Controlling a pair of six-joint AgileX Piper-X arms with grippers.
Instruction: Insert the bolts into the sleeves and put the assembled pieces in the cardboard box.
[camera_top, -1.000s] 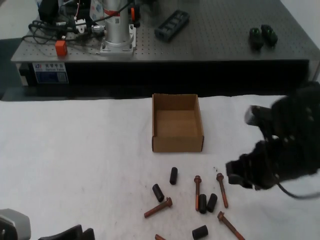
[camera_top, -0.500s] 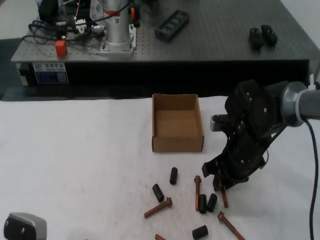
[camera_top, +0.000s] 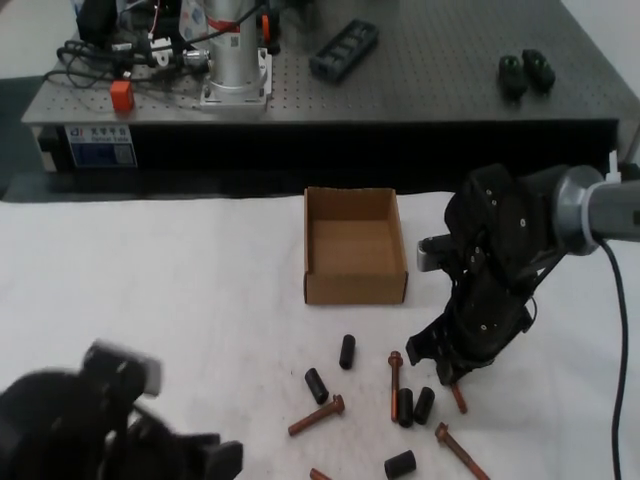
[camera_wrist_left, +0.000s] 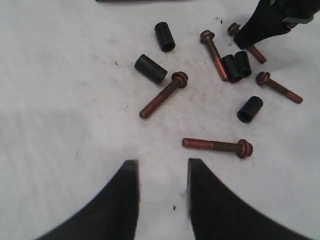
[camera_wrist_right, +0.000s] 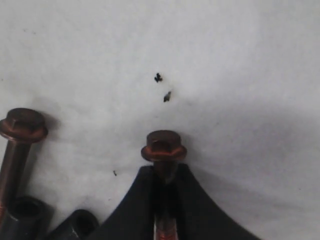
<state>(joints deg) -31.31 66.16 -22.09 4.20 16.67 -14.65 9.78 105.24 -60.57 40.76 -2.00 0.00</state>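
High view: the open brown box (camera_top: 355, 250) stands on white cloth (camera_top: 150, 300), and the right gripper (camera_top: 447, 372) is down among loose parts near it.

Left wrist view: five coppery hex-head bolts (camera_wrist_left: 162, 95) and five short black sleeves (camera_wrist_left: 150, 68) lie scattered. The left gripper (camera_wrist_left: 162, 192) is parted and holds nothing.

Right wrist view: the right gripper pinches one bolt (camera_wrist_right: 164, 146) by its shank.

Back bench: I see a perforated metal table (camera_top: 430, 95).
On it: silver post (camera_top: 236, 50), orange block (camera_top: 121, 95), black slotted tray (camera_top: 343, 50), 2 dark knobs (camera_top: 512, 70).
Front: white cloth (camera_top: 150, 290).
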